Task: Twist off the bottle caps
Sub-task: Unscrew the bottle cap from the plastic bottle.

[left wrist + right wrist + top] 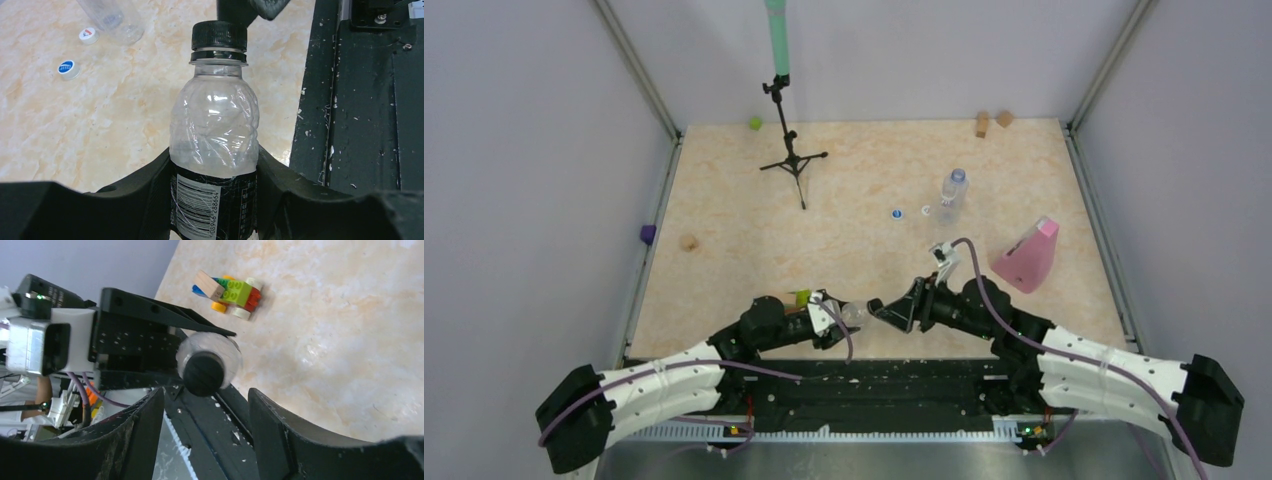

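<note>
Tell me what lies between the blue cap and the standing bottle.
The white cap lies between the blue cap and the standing bottle, seen in the top view.

Pale grey walls (524, 150), marbled beige tabletop (864, 250)

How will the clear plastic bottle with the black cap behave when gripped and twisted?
The clear crinkled plastic bottle looks empty, so probably light. Its creased walls suggest it would dent and flex under squeeze. The black ribbed screw cap likely gives good grip.
</note>
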Available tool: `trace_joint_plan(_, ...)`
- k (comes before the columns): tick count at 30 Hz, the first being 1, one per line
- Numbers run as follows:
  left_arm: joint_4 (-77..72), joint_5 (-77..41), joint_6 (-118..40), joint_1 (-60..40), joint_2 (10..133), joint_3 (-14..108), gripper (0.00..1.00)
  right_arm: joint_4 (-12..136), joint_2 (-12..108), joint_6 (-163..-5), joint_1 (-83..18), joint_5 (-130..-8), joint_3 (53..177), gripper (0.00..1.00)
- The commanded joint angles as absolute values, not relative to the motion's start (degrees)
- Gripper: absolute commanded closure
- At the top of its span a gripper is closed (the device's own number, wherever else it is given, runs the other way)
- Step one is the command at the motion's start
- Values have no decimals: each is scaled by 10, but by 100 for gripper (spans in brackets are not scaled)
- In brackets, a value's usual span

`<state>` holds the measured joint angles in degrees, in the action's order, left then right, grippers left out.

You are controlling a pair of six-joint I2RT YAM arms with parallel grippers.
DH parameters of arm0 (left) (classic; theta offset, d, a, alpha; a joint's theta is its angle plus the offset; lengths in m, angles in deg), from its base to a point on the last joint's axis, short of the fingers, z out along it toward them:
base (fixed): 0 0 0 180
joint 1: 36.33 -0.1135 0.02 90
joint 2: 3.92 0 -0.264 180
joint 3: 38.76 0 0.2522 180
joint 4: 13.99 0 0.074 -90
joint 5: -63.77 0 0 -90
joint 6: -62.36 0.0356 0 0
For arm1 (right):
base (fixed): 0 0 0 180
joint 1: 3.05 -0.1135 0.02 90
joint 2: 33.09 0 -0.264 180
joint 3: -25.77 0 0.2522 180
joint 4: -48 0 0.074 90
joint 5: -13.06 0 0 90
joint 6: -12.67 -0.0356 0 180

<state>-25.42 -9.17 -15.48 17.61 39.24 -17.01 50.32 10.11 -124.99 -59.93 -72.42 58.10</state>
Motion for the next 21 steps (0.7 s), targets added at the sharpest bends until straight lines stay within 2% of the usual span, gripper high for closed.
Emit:
trace_joint_plan(1, -263, -83, -150, 176, 404, -143, 100, 485, 140, -1239, -601, -700, 653, 39)
trace_joint_plan(8, -269, -80, -151, 176, 402, -147, 100, 492, 194, -1229, -601, -690, 675, 49)
trace_joint_plan(11, -271, -81, -151, 176, 397, -150, 100, 497, 196, -1225, -602, -697, 676, 50)
trace_joint_plan(15, -275, -81, -151, 176, 391, -155, 100, 502, 191, -1218, -601, -702, 676, 60)
trace_joint_plan(21, -275, -70, -154, 176, 388, -157, 100, 471, 194, -1130, -601, -652, 673, 91)
